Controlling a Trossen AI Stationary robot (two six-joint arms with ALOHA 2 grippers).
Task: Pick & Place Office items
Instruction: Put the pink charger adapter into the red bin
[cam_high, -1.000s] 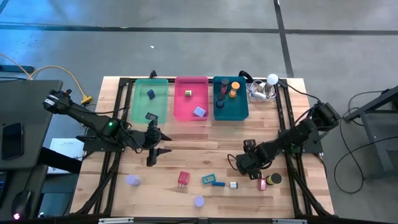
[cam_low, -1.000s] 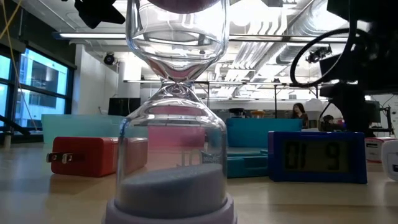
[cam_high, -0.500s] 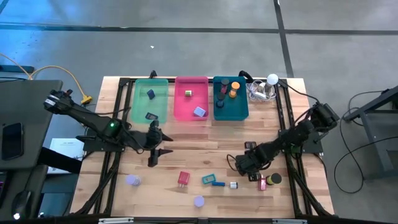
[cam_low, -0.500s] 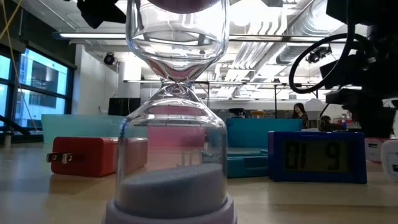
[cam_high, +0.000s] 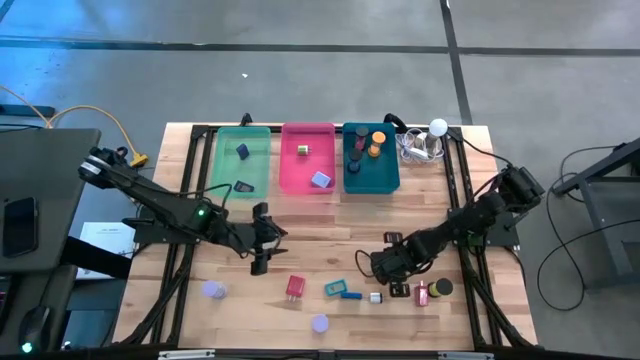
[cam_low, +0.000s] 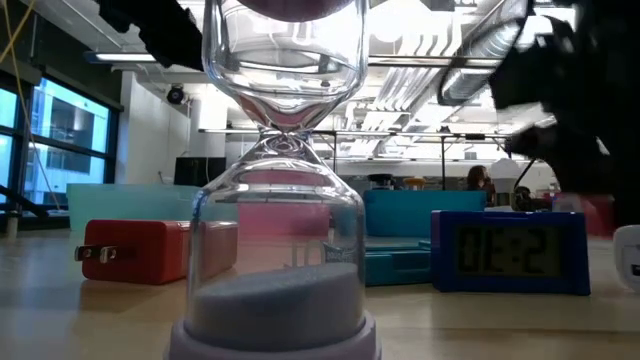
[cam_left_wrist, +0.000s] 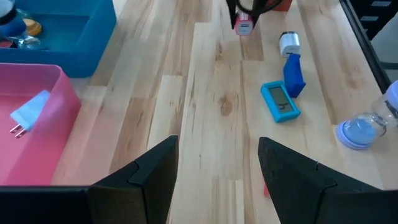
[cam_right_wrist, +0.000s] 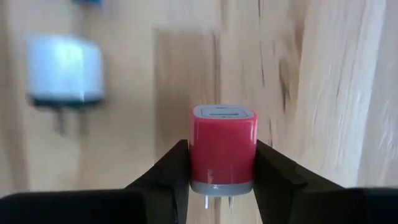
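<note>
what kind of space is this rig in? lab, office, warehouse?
Probably a robotics lab in an open, industrial-style office: exposed ceiling ducts and pipes over the room, a polished concrete floor around the wooden table, and a person seated at desks in the background.

Two dark jointed arms, black wedge-shaped fingers (cam_left_wrist: 149, 180), green indicator light.

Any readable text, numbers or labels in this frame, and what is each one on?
"01:2": partly legible digits, first one unclear, on the display of the blue rectangular digital clock, low view.
Grey screen of the same clock in the left wrist view: too blurred to read.
Small white plug piece, red wall charger in the right claw: no legible marking.
</note>
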